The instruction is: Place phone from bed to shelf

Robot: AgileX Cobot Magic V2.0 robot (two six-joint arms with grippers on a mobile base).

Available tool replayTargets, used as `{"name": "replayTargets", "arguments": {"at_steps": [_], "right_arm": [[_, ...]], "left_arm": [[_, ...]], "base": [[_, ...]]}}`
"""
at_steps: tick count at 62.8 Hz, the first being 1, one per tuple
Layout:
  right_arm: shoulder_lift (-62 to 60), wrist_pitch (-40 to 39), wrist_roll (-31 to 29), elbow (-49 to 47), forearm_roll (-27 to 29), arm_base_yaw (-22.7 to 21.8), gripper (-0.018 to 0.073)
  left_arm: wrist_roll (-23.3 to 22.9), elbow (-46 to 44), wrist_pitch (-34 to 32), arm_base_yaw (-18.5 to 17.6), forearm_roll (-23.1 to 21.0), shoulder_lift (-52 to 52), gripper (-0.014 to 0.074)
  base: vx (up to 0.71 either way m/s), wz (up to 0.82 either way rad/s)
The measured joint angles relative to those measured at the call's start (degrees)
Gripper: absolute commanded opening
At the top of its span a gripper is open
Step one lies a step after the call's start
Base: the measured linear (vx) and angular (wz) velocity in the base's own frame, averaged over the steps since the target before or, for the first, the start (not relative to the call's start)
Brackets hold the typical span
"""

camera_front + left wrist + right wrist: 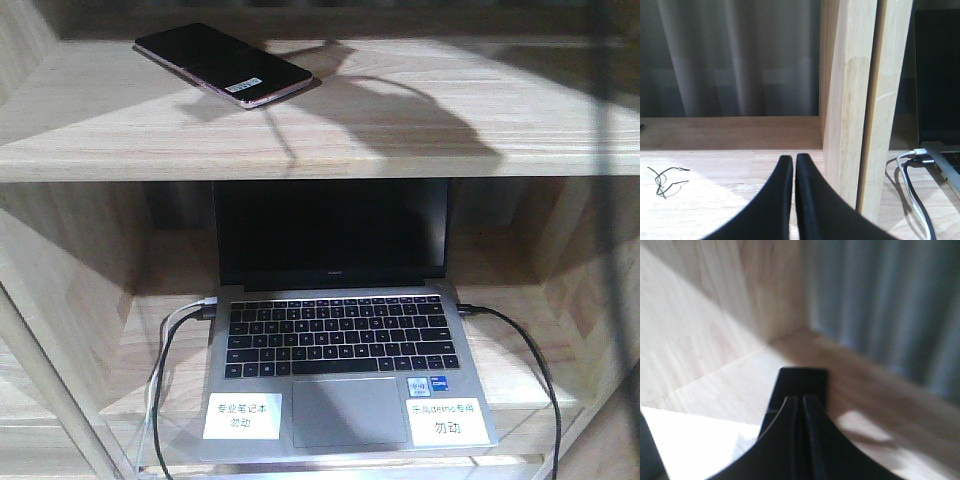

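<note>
The phone (225,65), slim and glossy black with a pinkish edge and a white sticker, lies flat on the upper board of the light wood shelf (420,125), at its left. Neither gripper shows in the front view; only an arm's shadow falls across the board. In the right wrist view the phone's dark end (802,379) pokes out just beyond my right gripper (801,399), whose fingers are shut together with nothing between them. My left gripper (794,159) is shut and empty over a lower wooden board (730,170), left of the upright panels (850,100). The bed is out of view.
An open grey laptop (340,340) sits on the lower shelf board, with cables (170,350) plugged in on both sides; its edge (940,75) and cables show right of the uprights. A thin black wire (665,181) lies on the board. A grey curtain (740,55) hangs behind.
</note>
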Motion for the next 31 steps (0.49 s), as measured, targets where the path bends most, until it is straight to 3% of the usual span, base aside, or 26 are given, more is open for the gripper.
{"name": "replayTargets", "arguments": {"at_steps": [12, 31], "right_arm": [[-11.56, -11.03, 1.9, 16.08, -5.41, 0.0, -0.0004], [-28.55, -22.09, 1.98, 41.3, -6.06, 0.0, -0.0004]], "left_arm": [[0.0, 0.0, 0.0, 0.0, 0.0, 0.0, 0.0001], [0.0, 0.0, 0.0, 0.0, 0.0, 0.0, 0.0001]], "base": [[0.0, 0.0], [0.0, 0.0]]}}
